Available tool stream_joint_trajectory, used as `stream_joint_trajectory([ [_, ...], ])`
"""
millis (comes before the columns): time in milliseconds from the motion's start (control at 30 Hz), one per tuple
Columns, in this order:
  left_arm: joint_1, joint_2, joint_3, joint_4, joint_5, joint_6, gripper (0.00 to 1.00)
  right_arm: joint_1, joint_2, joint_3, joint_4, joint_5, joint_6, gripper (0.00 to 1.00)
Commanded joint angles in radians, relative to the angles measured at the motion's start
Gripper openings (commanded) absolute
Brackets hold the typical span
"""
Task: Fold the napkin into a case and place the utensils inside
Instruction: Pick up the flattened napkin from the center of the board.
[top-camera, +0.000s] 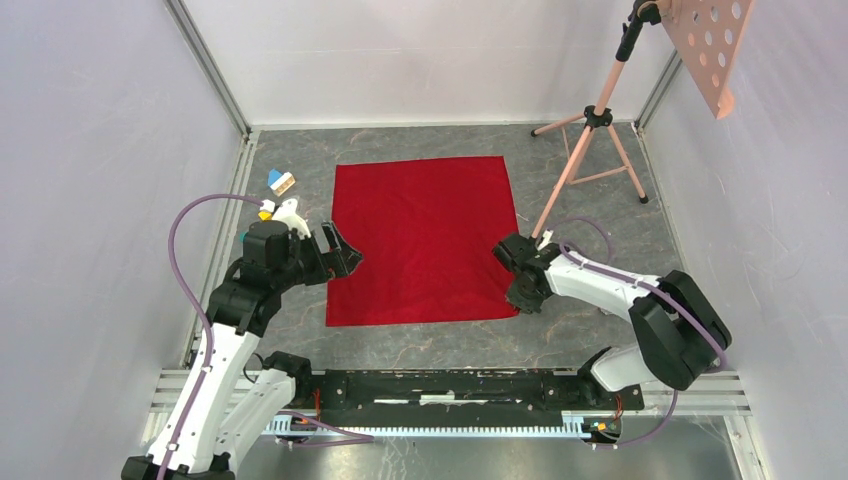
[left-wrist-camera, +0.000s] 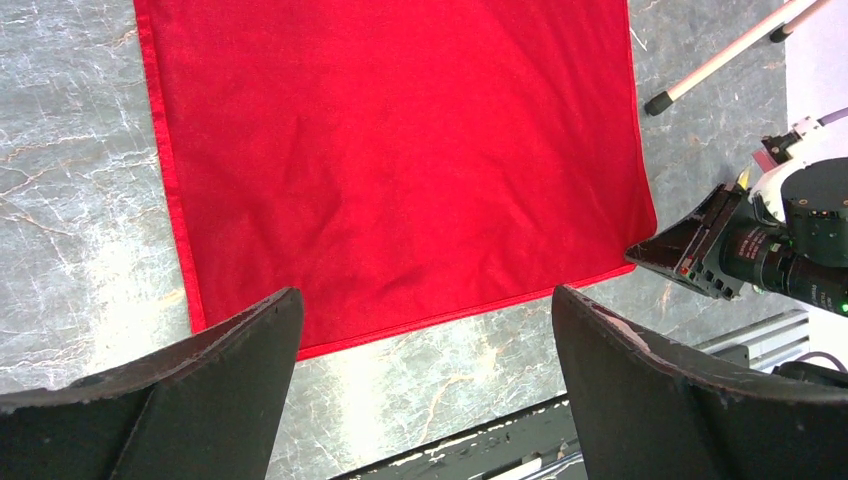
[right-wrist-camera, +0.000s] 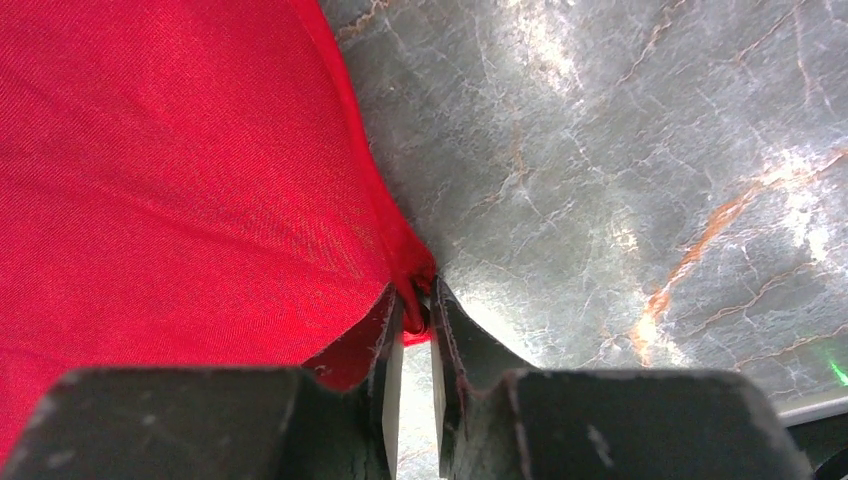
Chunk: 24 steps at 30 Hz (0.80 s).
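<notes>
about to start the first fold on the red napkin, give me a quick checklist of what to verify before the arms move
1. right gripper shut on the near right corner of the red cloth napkin: ok.
2. left gripper gripping its side: not ok, it is open and gripping nothing.
3. napkin spread flat on the grey marble table: ok, faint creases only.
4. small coloured toy blocks off the cloth: ok, apart beyond its far left corner.
5. pink tripod stand clear of the right arm: cannot tell; one leg ends close beside it.

Robot lab, white enclosure walls (top-camera: 100, 150), tripod (top-camera: 598, 118)
</notes>
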Motion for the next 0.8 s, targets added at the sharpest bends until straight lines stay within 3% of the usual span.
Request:
stream_joint_trajectory([
  [0, 0.012, 0.002, 0.012, -0.001, -0.026, 0.046, 1.0, -0.004, 0.021, -0.085, 0.092, 0.066, 0.006, 0.16],
  [133, 0.02, 0.01, 0.006, 0.0, -0.04, 0.04, 1.0, -0.004, -0.033, -0.135, 0.182, 0.061, -0.022, 0.01],
  [333, 0.018, 0.039, -0.003, -0.005, -0.063, 0.024, 1.0, -0.001, -0.105, -0.174, 0.255, 0.118, -0.103, 0.0],
  [467, 0.002, 0.108, 0.011, -0.078, -0.136, -0.063, 1.0, 0.001, -0.166, -0.203, 0.323, 0.139, -0.182, 0.0],
  [633, -0.032, 0.18, -0.069, -0.267, -0.338, -0.412, 0.83, 0.0, -0.235, -0.236, 0.351, 0.169, -0.161, 0.0],
  [767, -0.081, 0.189, -0.183, -0.256, -0.327, -0.614, 0.67, -0.001, -0.296, -0.262, 0.356, 0.176, -0.139, 0.0],
])
